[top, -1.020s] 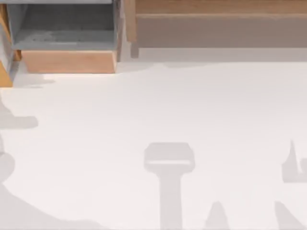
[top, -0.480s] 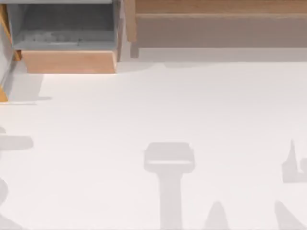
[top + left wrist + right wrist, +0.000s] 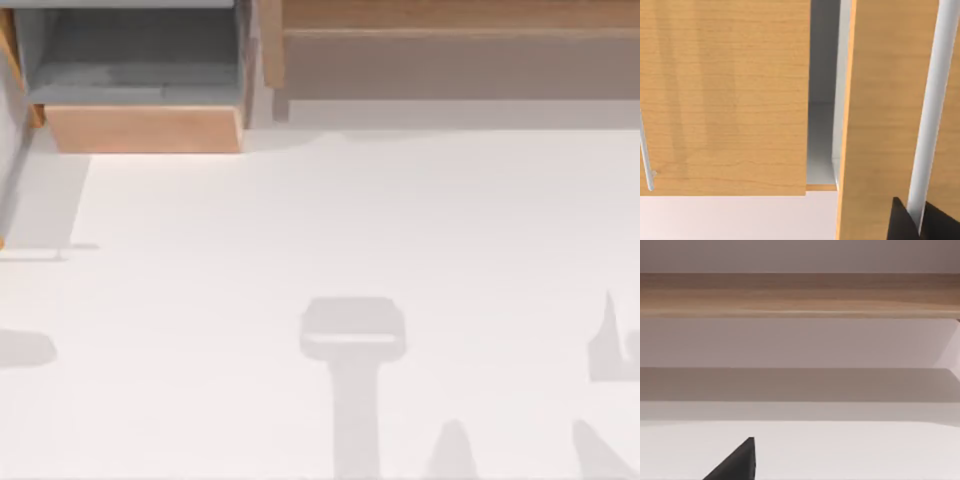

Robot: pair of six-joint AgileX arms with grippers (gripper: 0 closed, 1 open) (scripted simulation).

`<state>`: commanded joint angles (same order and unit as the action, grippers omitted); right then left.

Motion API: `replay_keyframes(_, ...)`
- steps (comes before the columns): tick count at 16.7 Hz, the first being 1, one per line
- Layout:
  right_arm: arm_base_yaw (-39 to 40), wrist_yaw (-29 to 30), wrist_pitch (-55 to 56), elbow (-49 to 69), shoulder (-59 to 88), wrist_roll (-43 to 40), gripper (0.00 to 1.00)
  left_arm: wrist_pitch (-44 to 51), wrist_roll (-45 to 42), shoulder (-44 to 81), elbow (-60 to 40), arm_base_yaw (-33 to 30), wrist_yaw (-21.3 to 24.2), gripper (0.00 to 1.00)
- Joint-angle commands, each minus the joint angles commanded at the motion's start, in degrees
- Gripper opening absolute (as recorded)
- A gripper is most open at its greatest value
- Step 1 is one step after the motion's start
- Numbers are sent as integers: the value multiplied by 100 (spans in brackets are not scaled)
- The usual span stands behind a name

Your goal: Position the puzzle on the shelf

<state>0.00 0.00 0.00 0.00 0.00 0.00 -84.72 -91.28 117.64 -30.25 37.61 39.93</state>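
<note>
1. shelf: one long light-brown wooden ledge along the far edge of the table, from the middle to the right side. below the ledge runs a darker brown shadow, and one wooden post stands at its left end.
2. in the right wrist view the shelf is a single wood-grain band running straight across, above the pale table.
3. puzzle: where it lies i cannot tell.
4. one grey-lined box with a light wooden front sits at the far left, just beside the post.
5. the left wrist view has two wooden doors. one broad door is face-on. the second door is swung at an angle, with a grey gap between them.
6. it also has two white handles, a thin one at the edge of the broad door and a thick bar on the second door.
7. left gripper: its two dark fingers are clenched on the bar, one on each side, at the left of the table.
8. right gripper: one dark tip over the table, facing the shelf. whether it is released or clenched i cannot tell.
</note>
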Motion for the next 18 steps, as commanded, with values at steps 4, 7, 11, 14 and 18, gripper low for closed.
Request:
replay_keyframes(4,0,0,0,0,0,0,100,-146,-12,-98,231,156,151,0)
replay_keyframes(7,0,0,0,0,0,0,100,-146,-12,-98,231,156,151,8)
replay_keyframes(11,0,0,0,0,0,0,100,-146,-12,-98,231,156,151,38)
replay_keyframes(14,0,0,0,0,0,0,100,-146,-12,-98,231,156,151,60)
replay_keyframes(18,0,0,0,0,0,0,100,-146,-12,-98,231,156,151,90)
